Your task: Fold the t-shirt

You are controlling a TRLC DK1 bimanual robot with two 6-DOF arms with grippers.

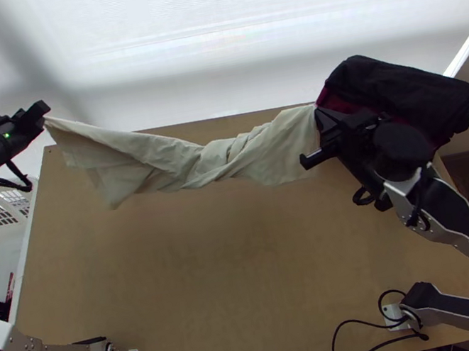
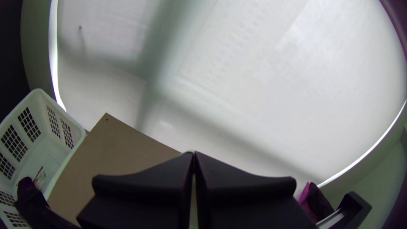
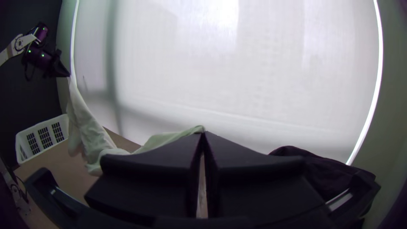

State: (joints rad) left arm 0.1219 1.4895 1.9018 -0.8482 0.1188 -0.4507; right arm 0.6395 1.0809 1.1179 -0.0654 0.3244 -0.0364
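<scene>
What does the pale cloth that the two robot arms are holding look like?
The t-shirt is plain, pale greenish-beige, and looks thin and soft. It is stretched sideways near the table's far edge, sagging, bunched and twisted in the middle, with looser folds hanging toward both ends. The jaws of the left gripper pinch one end, and the jaws of the right gripper pinch the other. I can't tell sleeves or neck apart, or whether it touches the table.

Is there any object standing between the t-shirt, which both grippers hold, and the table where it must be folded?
Nothing visible stands between the t-shirt and the table. The dark cloth pile is beside the right gripper.
</scene>
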